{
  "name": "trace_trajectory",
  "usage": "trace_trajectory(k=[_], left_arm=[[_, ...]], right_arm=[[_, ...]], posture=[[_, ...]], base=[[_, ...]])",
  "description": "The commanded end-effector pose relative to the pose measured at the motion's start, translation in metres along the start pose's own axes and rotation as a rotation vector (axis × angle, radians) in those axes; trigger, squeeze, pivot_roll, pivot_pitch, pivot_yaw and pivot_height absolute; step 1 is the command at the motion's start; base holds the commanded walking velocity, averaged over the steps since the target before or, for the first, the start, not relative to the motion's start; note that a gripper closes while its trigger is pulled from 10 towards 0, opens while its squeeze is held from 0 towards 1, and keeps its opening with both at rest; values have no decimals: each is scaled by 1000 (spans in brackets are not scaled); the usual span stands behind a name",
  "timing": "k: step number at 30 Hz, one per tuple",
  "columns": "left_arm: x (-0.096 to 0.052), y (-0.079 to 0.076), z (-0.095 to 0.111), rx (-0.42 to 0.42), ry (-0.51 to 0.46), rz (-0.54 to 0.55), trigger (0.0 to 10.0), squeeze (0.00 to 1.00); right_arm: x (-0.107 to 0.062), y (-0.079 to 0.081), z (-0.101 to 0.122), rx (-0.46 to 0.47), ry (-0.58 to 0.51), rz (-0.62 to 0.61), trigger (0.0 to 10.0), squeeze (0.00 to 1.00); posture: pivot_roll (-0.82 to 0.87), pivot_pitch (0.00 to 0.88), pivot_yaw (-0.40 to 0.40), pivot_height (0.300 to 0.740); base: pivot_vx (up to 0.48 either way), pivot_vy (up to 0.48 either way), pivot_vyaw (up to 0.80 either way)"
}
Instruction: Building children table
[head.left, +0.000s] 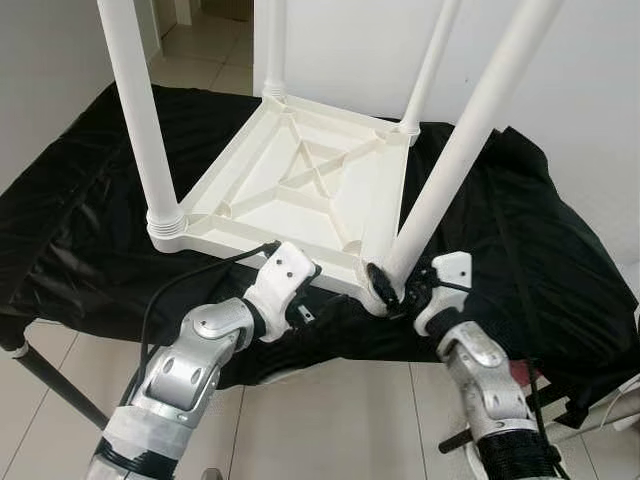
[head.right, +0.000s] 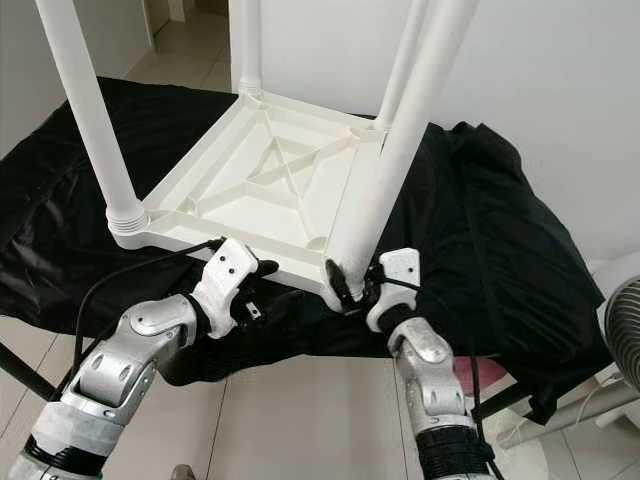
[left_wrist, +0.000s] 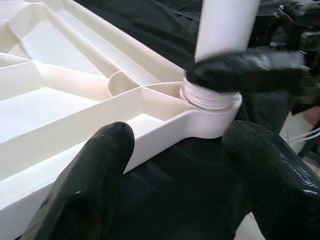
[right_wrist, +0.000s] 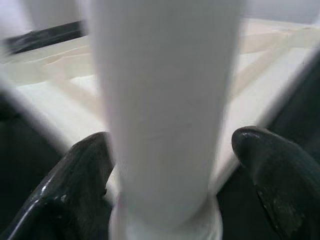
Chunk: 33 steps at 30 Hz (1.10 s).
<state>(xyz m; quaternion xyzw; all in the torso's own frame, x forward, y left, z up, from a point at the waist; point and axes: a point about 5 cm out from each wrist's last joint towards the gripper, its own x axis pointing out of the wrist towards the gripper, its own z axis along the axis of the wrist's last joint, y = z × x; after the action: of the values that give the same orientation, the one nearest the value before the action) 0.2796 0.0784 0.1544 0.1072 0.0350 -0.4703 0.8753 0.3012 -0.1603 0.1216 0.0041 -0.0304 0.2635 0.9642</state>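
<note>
A: Where's the work now?

B: White plastic child's tabletop (head.left: 300, 180) lies upside down on the black cloth-draped table (head.left: 80, 230). Three white tube legs are seated; the fourth, the near-corner white leg (head.left: 450, 160), is at its socket, w/ the threaded collar just above the corner.

A: Pincers?

B: Right pincer (head.left: 385, 285) is open round that leg's base, fingers (right_wrist: 85, 170) either side. Left pincer (left_wrist: 175, 170) is released, spread just off the tabletop's near edge, gripping nothing.

A: Tips for you?

B: Keep the leg square to the socket before you twist, or it'll prob. cross-thread. Press the left pincer onto the rim so the top can't spin on the slippery cloth.
</note>
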Motion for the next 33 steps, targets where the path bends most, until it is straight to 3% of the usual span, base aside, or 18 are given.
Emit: trace_trajectory(k=[1, 12, 13, 24, 25, 33], left_arm=[[-1, 2, -1, 4, 8, 40, 10000, 0], [2, 0, -1, 9, 12, 17, 10000, 0], [3, 0, 0, 10, 9, 11, 10000, 0], [4, 0, 0, 6, 8, 10, 10000, 0], [4, 0, 0, 6, 9, 9, 10000, 0], [1, -1, -2, 8, 16, 10, 10000, 0]], right_arm=[[1, -2, 0, 4, 6, 62, 10000, 0], [13, -16, -5, -58, 59, 118, 10000, 0], [17, -19, -6, -57, 61, 132, 0, 0], [21, -16, -8, -56, 57, 166, 0, 0], [21, -16, -8, -52, 55, 162, 10000, 0], [21, -15, -9, -36, 12, 100, 10000, 0]], posture=[[74, 29, -104, 740], [55, 30, -84, 740], [46, 34, -78, 740], [46, 39, -79, 740], [50, 38, -80, 740], [57, 38, -84, 740]], base=[[0, 0, 0], [0, 0, 0], [0, 0, 0], [0, 0, 0], [0, 0, 0], [0, 0, 0]])
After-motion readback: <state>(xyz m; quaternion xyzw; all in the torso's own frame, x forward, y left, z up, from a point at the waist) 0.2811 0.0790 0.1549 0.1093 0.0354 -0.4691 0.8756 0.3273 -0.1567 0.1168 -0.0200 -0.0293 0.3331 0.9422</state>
